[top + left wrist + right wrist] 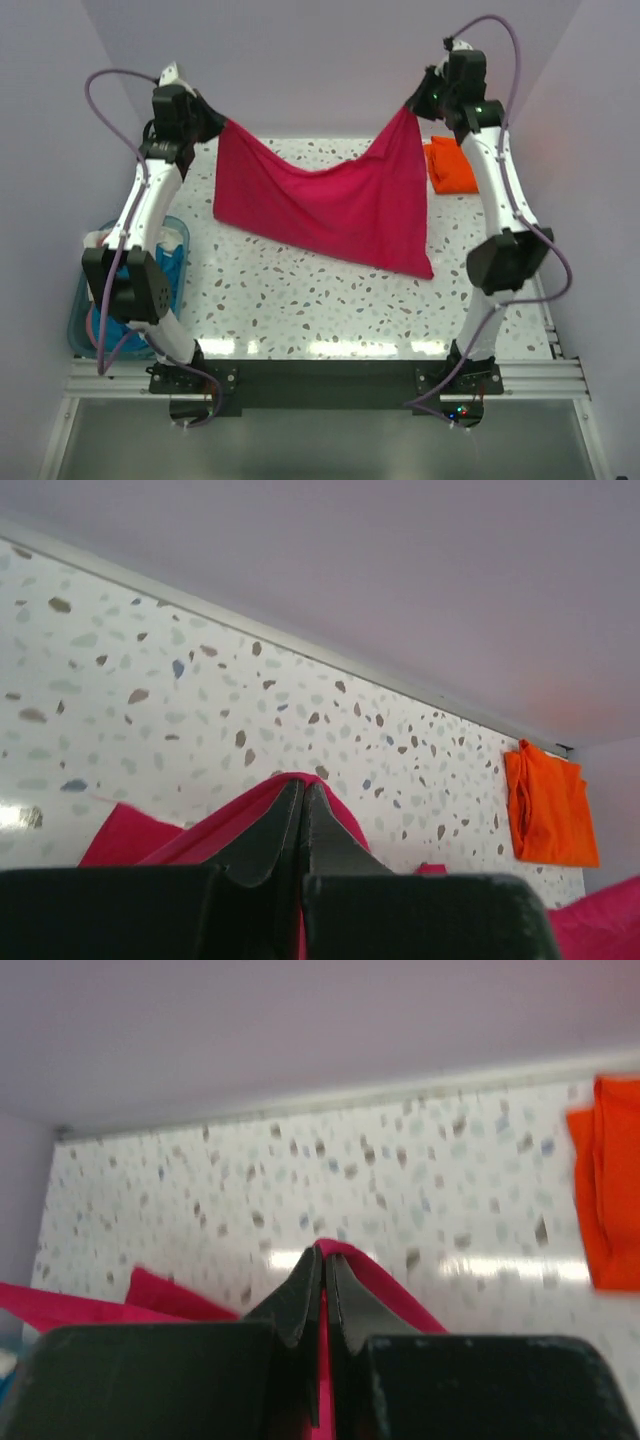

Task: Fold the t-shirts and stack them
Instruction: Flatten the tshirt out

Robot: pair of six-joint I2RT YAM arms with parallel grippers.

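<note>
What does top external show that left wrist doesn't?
Top external only: the whole pink t-shirt strung from left pincer to right pincer, sagging to the table; a blue bin at left. Left wrist only: close-up of its fingers shut on a pink fold. Both: the folded orange t-shirt far right, the speckled table.

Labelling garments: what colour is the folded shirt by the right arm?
The folded shirt is bright orange, clearest in left wrist view.
</note>
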